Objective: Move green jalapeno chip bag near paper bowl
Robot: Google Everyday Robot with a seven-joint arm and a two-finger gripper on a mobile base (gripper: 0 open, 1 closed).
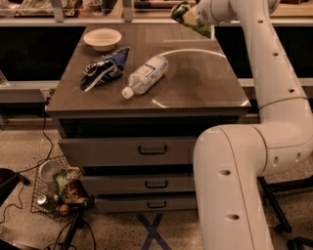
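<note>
Camera view: pincer (196, 15) holds bag (182, 11) above table (195, 83).

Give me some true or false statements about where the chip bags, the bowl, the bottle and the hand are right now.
1. The hand holds the green jalapeno chip bag in the air, above the back right of the table. True.
2. The paper bowl sits at the table's front right corner. False: it sits at the back left.
3. The bottle stands upright. False: it lies on its side near the middle of the table.
4. The dark blue snack bag lies left of the bottle. True.
5. The green jalapeno chip bag touches the paper bowl. False: they are well apart, on opposite sides of the table.
</note>
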